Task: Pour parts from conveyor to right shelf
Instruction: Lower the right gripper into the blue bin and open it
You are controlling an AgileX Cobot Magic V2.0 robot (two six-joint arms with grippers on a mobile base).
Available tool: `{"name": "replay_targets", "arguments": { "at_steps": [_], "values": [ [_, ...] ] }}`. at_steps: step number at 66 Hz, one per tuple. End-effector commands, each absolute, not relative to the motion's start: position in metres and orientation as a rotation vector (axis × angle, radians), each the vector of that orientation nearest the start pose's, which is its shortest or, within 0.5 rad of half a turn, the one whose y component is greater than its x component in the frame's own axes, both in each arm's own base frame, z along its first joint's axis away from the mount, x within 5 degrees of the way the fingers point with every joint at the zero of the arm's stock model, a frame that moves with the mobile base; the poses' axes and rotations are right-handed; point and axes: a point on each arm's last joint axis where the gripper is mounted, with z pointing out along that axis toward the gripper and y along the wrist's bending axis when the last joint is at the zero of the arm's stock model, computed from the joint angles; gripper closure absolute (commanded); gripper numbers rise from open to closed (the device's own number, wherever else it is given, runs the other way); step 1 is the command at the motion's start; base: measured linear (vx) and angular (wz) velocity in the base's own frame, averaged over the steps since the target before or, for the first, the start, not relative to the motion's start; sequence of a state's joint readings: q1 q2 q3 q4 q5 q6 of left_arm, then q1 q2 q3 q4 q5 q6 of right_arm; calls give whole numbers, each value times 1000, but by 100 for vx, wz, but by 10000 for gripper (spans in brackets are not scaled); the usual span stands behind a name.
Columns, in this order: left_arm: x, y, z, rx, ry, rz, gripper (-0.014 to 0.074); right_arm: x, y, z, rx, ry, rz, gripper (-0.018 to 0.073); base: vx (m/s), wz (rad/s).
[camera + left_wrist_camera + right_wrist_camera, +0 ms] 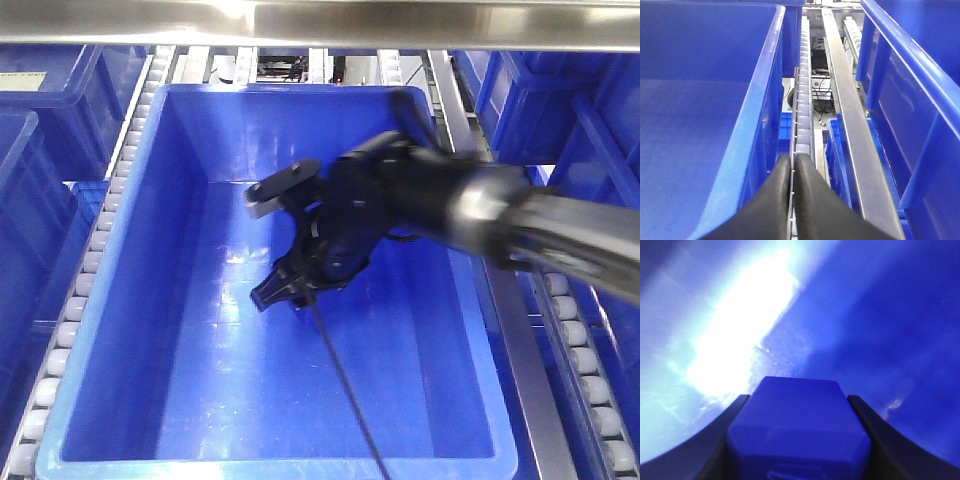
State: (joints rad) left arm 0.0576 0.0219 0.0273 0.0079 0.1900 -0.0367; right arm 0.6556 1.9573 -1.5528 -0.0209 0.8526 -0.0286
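The part (797, 427), a small blue block, fills the gap between the dark fingers of my right gripper (797, 399), which is shut on it. In the front view that gripper (270, 240) hangs tilted inside a large blue bin (250, 430) in the middle, above the bin's floor; the block cannot be made out there against the blue. My left gripper (792, 159) is shut on nothing, pointing along a row of white rollers (805, 100) between two bins. The conveyor is in view.
More blue bins (40, 80) stand left and right of the middle one. A steel rail (320, 25) crosses the top of the front view. Roller tracks (585, 350) and steel rails (845, 110) run between bins. A thin black cable (350, 400) trails from the right gripper.
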Motion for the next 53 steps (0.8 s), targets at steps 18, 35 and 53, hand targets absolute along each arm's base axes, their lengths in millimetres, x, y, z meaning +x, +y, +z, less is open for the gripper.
{"name": "replay_targets", "arguments": {
  "at_steps": [18,35,53],
  "values": [
    [59,3,198,-83,1644,8,602,357,273,219,-965,2579,150,562,0,0],
    [59,3,198,-83,1644,8,602,359,274,207,-981,2598,125,486,0,0],
    [59,3,198,-83,1644,8,602,359,273,209,-986,2599,115,128,0,0]
  ]
}}
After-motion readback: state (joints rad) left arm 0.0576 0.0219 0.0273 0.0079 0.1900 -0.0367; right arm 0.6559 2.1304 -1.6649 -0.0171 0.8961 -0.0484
